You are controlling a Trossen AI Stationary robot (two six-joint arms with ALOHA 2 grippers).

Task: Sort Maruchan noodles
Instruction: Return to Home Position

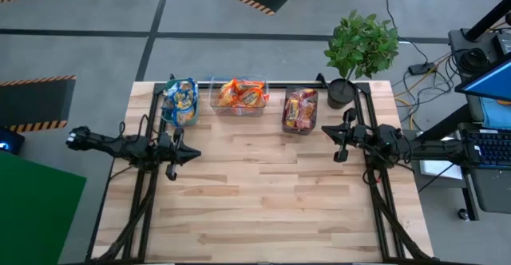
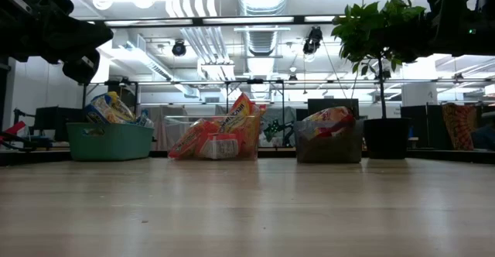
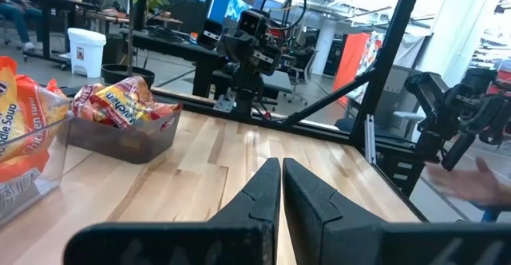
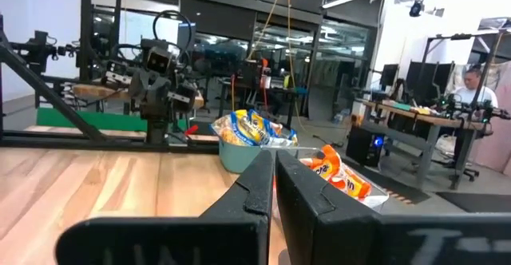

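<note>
The Maruchan packets lie in three bins along the table's far edge. Blue-and-yellow packets (image 1: 181, 99) fill the teal bin (image 2: 109, 142). Orange packets (image 1: 242, 95) stand in the clear bin (image 2: 219, 145). Red packets (image 1: 300, 109) sit in the grey bin (image 2: 328, 144). My left gripper (image 1: 194, 155) hovers above the table's left side, shut and empty, its fingers (image 3: 281, 187) pointing right. My right gripper (image 1: 326, 128) hovers at the right side near the grey bin, shut and empty, pointing left (image 4: 273, 174).
A potted plant (image 1: 359, 51) stands at the far right corner beside the grey bin. Black frame rails (image 1: 145, 193) run along the table's left and right edges. The bare wooden tabletop (image 1: 263, 193) stretches between the arms and toward the near edge. A person sits in the room beyond (image 4: 477, 85).
</note>
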